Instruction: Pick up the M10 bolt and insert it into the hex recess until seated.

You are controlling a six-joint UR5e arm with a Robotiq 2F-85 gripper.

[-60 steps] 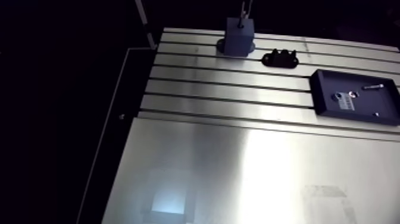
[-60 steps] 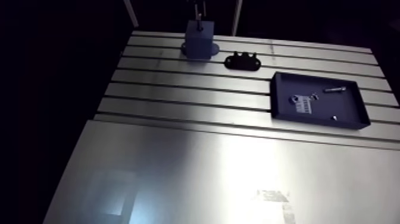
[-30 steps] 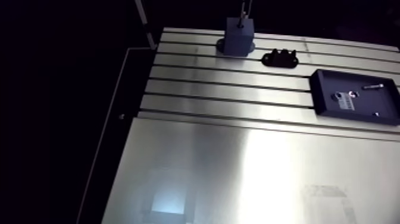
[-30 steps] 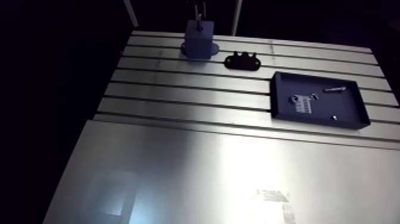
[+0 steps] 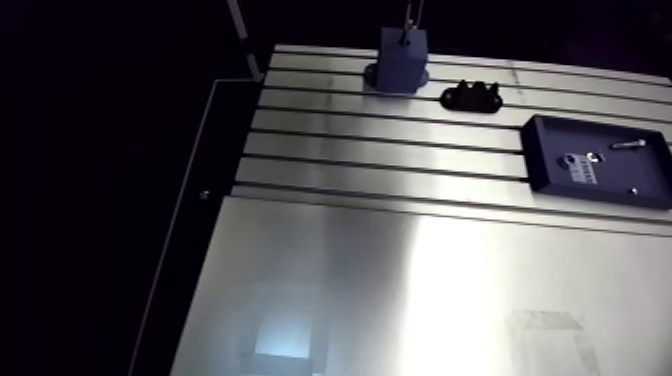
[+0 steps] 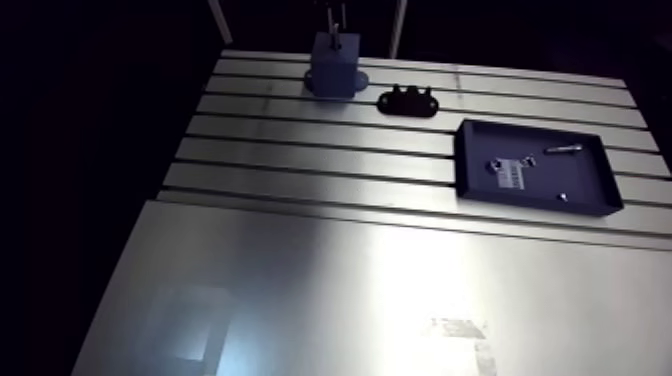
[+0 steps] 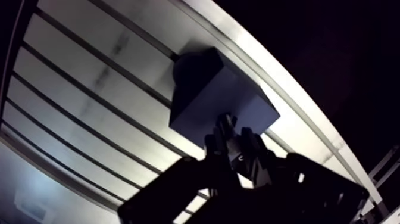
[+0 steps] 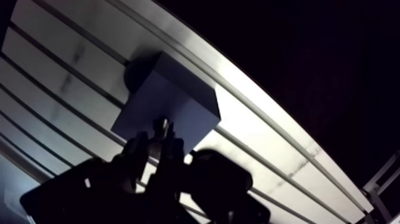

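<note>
The gripper (image 7: 231, 140), nearly closed around the bolt (image 7: 226, 123), points it down over the far block (image 7: 205, 89), probably aiming for the recess.

The table (image 5: 350, 150) is seen as silver-grey, striped across its far part by dark parallel slots. A dark blue block (image 5: 402, 62) is shown at the far edge. To its right are set a black fixture (image 5: 471, 97) and a navy tray (image 5: 535, 160), in which a white label (image 5: 582, 172) and a silvery bolt (image 5: 627, 145) are seen.
</note>
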